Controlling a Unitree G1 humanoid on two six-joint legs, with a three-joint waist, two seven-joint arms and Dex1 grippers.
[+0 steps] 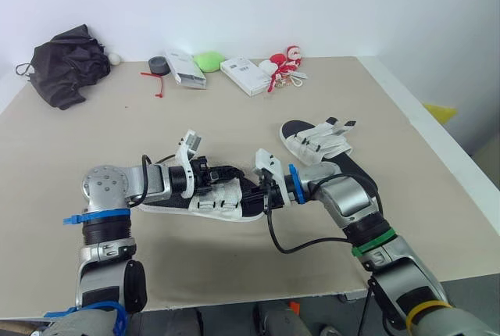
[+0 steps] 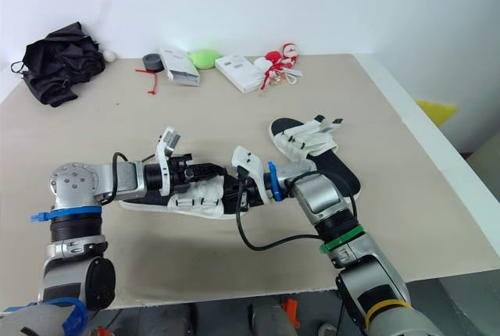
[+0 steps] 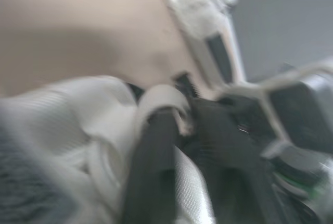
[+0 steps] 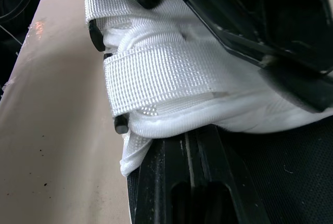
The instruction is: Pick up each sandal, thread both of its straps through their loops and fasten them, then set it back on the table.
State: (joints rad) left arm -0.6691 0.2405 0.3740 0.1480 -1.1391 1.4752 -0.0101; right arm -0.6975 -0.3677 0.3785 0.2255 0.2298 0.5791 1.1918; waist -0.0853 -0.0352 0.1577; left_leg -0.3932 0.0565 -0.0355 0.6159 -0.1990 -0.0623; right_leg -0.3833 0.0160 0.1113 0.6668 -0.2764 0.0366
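Pale beige surface [image 1: 94, 141] against a white wall. Far edge holds clutter: a crumpled black cloth bag [image 1: 66, 62], white cartons [image 1: 244, 75], and red-and-white trinkets [image 1: 285, 62].

The black-soled sandal with white woven straps [image 1: 223, 205] lies near me, flat or close to flat on the surface. My left fingers [image 1: 219, 173] reach in over its straps from one side. My right fingers [image 1: 262, 193] are at its end from the other. The right pair is shut; the left is nearly closed, though I cannot tell whether it is clenching or releasing.

The right wrist view shows one wide white webbing strap [image 4: 156, 78] doubled back around a black loop bar [image 4: 96, 34]. That one looks threaded and pressed down. A second strap end runs under my left side.

Step in hand, as I judge it, is fastening this sandal's remaining strap. Next I need to steady the sole, pull the loose end through its loop, and fold it flat.

The second matching sandal [image 1: 316, 144] waits just beyond my right arm with its strap tabs sticking up, apparently undone.
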